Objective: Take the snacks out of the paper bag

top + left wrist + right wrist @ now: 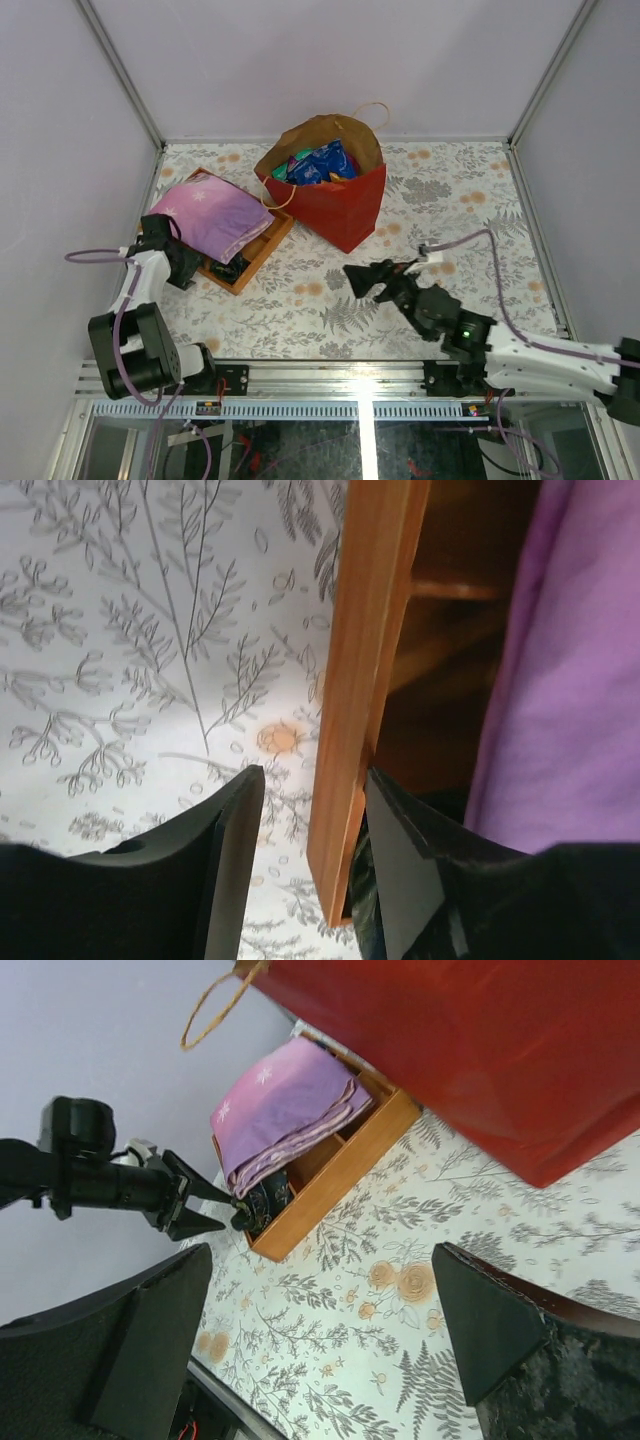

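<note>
Snacks [322, 163] in bag [345, 205]: likely light, slippery foil, best pinched at an edge; left tool [312, 780] half-open astride tray wall [365, 630], gripping nothing; right tool [322, 1260] wide open, empty.

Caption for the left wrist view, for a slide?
Left pincer straddling the wooden tray wall, purple cloth at right.

Red paper bag [340, 205] stands upright and open, blue-and-white and green snacks [318, 165] lying inside.
</note>
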Action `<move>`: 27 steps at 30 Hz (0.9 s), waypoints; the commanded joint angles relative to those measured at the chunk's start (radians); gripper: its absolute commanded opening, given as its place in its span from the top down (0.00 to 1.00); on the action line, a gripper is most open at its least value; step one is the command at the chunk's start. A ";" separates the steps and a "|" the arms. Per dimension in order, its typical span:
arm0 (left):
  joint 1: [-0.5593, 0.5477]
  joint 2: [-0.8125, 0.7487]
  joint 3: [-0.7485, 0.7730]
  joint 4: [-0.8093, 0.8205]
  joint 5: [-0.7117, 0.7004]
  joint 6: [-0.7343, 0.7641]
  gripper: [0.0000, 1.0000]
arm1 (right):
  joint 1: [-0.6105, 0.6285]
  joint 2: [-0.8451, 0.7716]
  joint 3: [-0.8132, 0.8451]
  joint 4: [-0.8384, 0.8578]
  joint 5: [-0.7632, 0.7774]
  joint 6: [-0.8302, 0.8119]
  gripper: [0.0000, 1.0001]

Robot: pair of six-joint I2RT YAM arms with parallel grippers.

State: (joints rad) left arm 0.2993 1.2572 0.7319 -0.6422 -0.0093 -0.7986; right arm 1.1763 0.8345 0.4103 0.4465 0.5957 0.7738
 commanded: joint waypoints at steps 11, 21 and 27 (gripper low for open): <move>0.002 0.227 0.057 0.219 -0.057 -0.059 0.42 | 0.000 -0.377 0.001 -0.343 0.167 -0.208 0.01; -0.004 0.110 0.049 0.150 -0.044 -0.013 0.25 | 0.000 -0.319 -0.006 -0.294 0.135 -0.201 0.01; -0.006 0.220 0.004 0.236 0.004 -0.041 0.38 | -0.001 -0.311 0.010 -0.313 0.139 -0.221 0.01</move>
State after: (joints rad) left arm 0.2970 1.4128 0.7662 -0.4774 -0.0353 -0.8299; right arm 1.1763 0.5251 0.3725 0.1093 0.7166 0.5827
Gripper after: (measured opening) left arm 0.665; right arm 0.992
